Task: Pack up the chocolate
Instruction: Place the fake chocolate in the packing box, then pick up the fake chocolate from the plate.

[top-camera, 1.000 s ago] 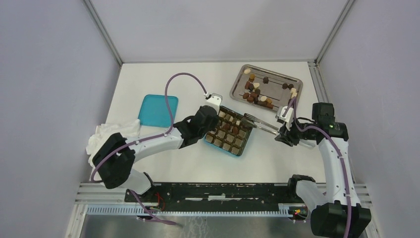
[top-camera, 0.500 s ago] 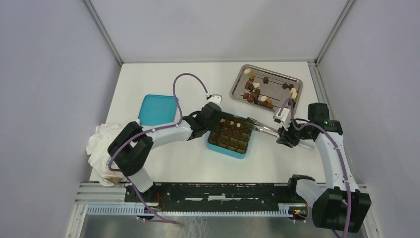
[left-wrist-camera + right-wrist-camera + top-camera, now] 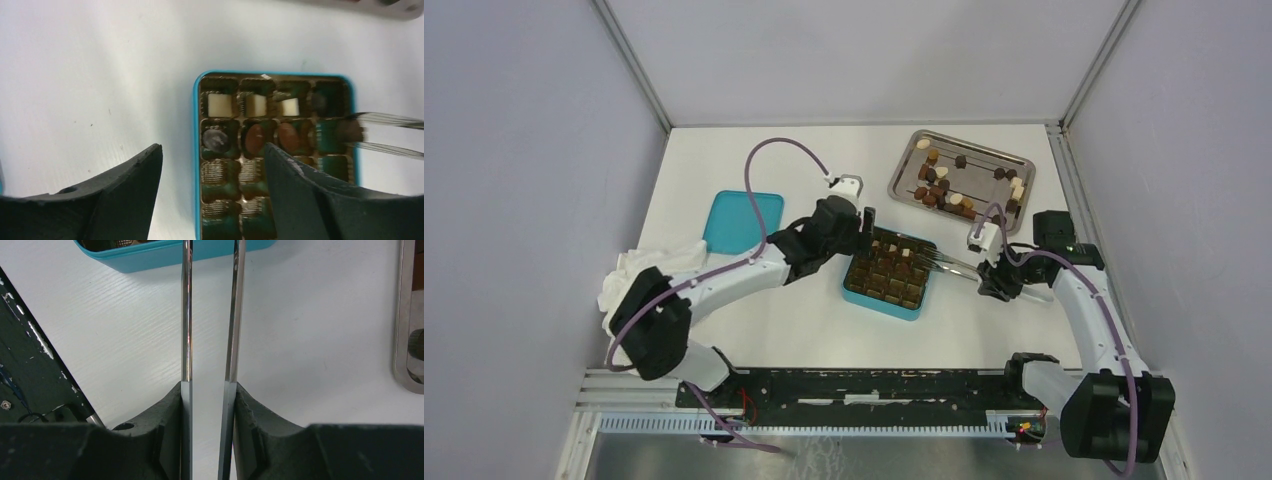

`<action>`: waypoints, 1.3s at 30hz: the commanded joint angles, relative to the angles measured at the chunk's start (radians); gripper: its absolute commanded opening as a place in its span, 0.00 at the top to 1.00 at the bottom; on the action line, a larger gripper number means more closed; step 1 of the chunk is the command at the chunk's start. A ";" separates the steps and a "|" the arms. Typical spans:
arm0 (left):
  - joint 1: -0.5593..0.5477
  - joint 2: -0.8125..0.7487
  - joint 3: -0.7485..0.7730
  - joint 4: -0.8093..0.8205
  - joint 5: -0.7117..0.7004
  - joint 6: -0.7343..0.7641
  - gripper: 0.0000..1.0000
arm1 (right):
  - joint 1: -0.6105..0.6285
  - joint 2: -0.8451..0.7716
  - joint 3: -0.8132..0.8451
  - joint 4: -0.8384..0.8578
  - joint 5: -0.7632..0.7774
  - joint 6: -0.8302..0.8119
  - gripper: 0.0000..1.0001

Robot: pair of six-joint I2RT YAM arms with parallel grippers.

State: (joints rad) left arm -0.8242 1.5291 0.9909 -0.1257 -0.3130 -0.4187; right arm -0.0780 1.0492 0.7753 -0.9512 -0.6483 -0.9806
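White tabletop, grey walls all round, pretty plain setup. Most of the chocolate [image 3: 939,185] is scattered in the metal tray [image 3: 974,145] at the far right. A good few pieces are already seated in the teal box [image 3: 879,300] mid-table. One dark piece [image 3: 350,131] looks to be nipped in the tips of the tweezers [image 3: 387,119], over a cell on the side of the box nearest the right arm.

Handling-wise, these bits are probably very light and rigid, with smooth shells that get scuffed or dented easily. They'd likely squirt out of metal tips if squeezed hard. A gentle pinch across the flat sides, low on the piece, is probably best.

The tweezers are clamped between the fingers of the right gripper [image 3: 207,387], which are pressed in on both arms. The left gripper [image 3: 214,150] is spread wide above the box with nothing in it.

On views: the fill pattern is only given by the left wrist camera, with cream squares along one row, rounds in the next, and bare cells closer in. The tray stock and overall layout are only shown from the top. Nothing of the tips is seen from the right wrist, just the tweezer arms, the box rim and a tray corner.
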 commanded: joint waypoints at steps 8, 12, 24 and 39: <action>0.272 -0.306 -0.040 -0.071 0.337 0.020 0.12 | 0.027 -0.006 -0.014 0.048 0.029 0.038 0.89; 0.277 -0.357 -0.045 -0.127 0.293 0.062 0.12 | 0.031 -0.001 -0.016 0.051 0.043 0.044 0.84; 0.281 -0.425 -0.050 -0.157 0.284 0.087 0.12 | 0.037 0.001 -0.011 0.052 0.040 0.058 0.64; 0.285 -0.447 -0.006 -0.221 0.277 0.195 0.11 | 0.037 0.007 0.011 0.033 -0.005 0.062 0.58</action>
State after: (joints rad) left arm -0.5446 1.1114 0.9398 -0.3355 -0.0425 -0.3016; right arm -0.0471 1.0557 0.7586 -0.9260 -0.6128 -0.9279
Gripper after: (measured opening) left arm 0.885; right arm 0.417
